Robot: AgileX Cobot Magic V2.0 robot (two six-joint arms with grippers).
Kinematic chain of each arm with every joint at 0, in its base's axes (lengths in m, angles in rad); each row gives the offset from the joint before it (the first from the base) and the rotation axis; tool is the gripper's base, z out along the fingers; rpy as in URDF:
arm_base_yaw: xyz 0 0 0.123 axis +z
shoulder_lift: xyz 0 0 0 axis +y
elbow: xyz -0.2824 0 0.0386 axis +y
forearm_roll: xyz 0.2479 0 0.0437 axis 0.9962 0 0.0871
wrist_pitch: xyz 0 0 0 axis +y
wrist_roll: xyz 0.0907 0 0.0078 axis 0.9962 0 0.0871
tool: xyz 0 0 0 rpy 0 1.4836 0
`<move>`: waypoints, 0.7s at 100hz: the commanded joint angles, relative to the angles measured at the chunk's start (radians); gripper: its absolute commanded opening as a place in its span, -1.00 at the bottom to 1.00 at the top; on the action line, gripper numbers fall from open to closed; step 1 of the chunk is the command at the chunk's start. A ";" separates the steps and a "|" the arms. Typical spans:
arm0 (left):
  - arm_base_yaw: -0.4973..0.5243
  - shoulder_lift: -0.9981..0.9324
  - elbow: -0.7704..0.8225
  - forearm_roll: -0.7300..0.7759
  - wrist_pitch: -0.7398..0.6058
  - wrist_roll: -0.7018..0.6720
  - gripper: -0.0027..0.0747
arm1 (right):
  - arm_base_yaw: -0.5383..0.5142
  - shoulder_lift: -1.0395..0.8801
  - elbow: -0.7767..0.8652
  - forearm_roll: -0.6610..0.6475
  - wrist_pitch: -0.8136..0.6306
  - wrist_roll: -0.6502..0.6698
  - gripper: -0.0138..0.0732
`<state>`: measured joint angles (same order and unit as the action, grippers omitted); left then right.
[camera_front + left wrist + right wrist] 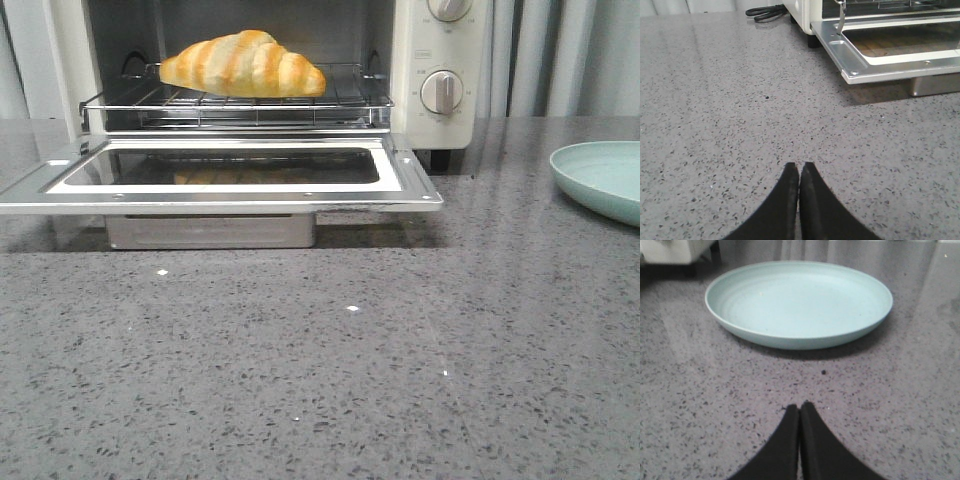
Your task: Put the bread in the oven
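The golden-orange striped bread [243, 65] lies on the wire rack [340, 100] inside the cream-white oven [420, 60]. The oven's glass door [400, 180] hangs open, flat over the counter; it also shows in the left wrist view [860, 65]. My left gripper [799, 166] is shut and empty, low over the grey counter, apart from the door's corner. My right gripper [800, 405] is shut and empty, just in front of a pale green plate [799, 302]. Neither gripper shows in the front view.
The pale green plate [605, 178] sits empty at the right of the counter. Two round knobs [442, 92] are on the oven's right panel. A metal crumb tray [210, 232] sits under the open door. A black cable [765, 13] lies behind the oven.
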<state>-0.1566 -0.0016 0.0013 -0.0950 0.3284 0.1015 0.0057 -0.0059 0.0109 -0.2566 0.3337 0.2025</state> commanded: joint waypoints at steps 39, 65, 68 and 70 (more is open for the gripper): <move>0.002 -0.028 0.022 -0.008 -0.069 -0.008 -0.99 | -0.006 -0.022 0.025 -0.004 -0.028 -0.116 -0.79; 0.002 -0.028 0.022 -0.008 -0.069 -0.008 -0.99 | -0.006 -0.022 0.025 -0.004 -0.028 -0.116 -0.79; 0.002 -0.028 0.022 -0.008 -0.069 -0.008 -0.99 | -0.006 -0.022 0.025 -0.004 -0.028 -0.116 -0.79; 0.002 -0.028 0.022 -0.008 -0.069 -0.008 -0.99 | -0.006 -0.022 0.025 -0.004 -0.028 -0.116 -0.79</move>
<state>-0.1566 -0.0016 0.0013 -0.0950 0.3284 0.1015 0.0057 -0.0080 0.0109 -0.2560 0.3374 0.0966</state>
